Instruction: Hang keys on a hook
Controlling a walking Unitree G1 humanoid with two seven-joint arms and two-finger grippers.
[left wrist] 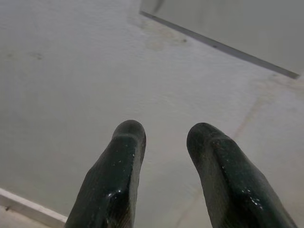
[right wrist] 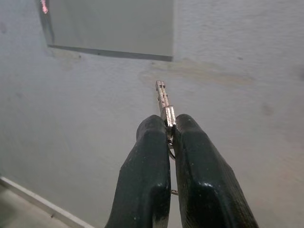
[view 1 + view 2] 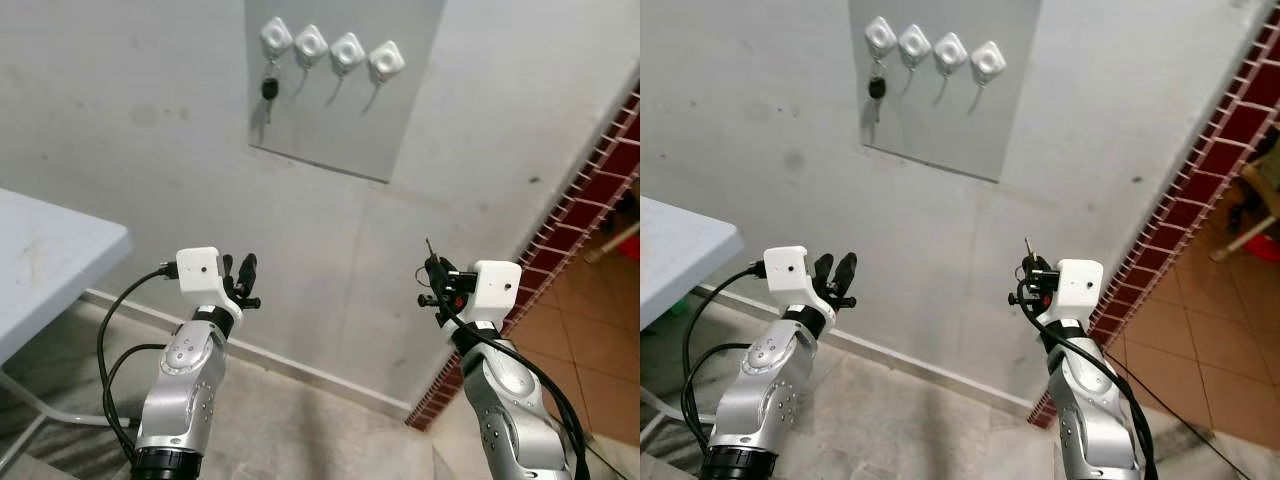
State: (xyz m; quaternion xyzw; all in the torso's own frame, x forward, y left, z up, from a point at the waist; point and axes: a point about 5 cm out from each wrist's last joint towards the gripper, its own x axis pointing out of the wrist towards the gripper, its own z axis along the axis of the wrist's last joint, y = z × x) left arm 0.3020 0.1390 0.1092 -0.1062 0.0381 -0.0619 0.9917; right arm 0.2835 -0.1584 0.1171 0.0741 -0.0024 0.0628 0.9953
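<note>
While both arms are held up before the grey wall, the left gripper has its fingers spread apart with nothing between them. Up on the wall, a grey panel has four white hooks, and a dark key hangs from the leftmost one. Over on the right, the right gripper pinches a key tight, its tip poking out toward the wall.

Wall panel with hooks, up and ahead of both grippers.

Flat grey wall panel carries four white square hooks in a row; black-headed key hangs from the leftmost, above left gripper. Right gripper pinches thin metal key, blade toward panel's lower edge. White table left of left gripper.
</note>
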